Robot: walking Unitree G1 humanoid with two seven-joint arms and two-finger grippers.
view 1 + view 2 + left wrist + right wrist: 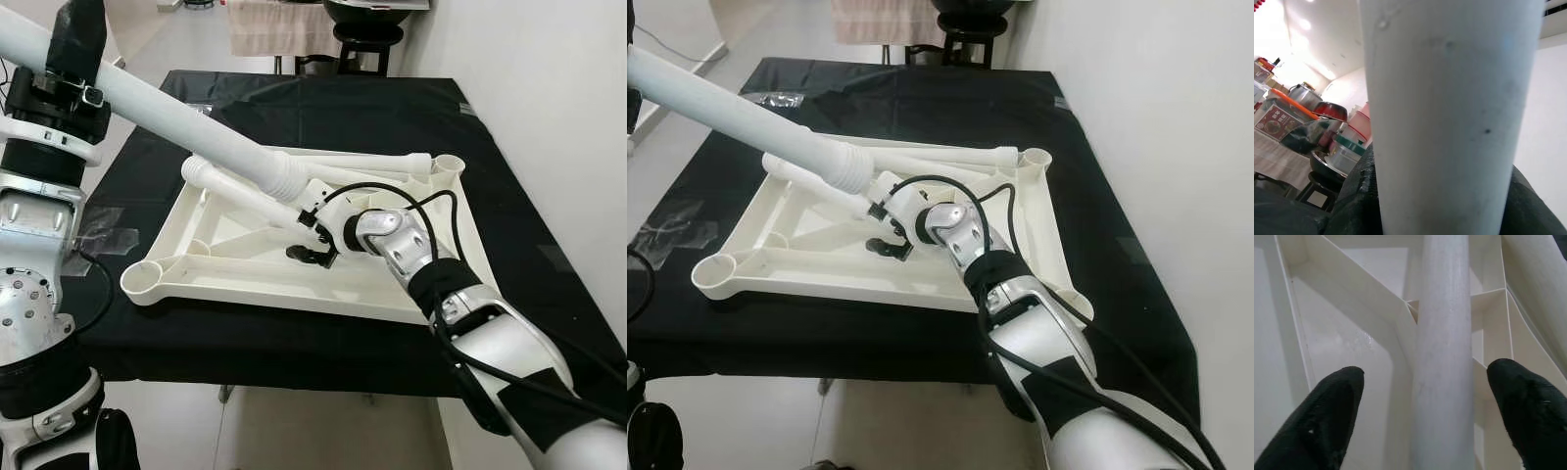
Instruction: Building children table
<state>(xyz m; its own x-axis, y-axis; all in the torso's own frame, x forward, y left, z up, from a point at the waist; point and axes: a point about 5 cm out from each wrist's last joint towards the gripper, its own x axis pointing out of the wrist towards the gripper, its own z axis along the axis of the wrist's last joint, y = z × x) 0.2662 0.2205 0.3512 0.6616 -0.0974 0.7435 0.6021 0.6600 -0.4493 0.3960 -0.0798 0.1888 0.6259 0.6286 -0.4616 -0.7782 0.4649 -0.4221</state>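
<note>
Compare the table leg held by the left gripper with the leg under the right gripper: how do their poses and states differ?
The held leg slants up off the tabletop, gripped by the left gripper; the loose leg lies on its ribs. The right gripper straddles it, open, without gripping. Both are white tubes.

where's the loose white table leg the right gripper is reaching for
The loose white plastic table leg lies slanted inside the upturned white plastic tabletop on the black-covered table, near its middle ribs. The right gripper has its open jaws on either side of it.
</note>
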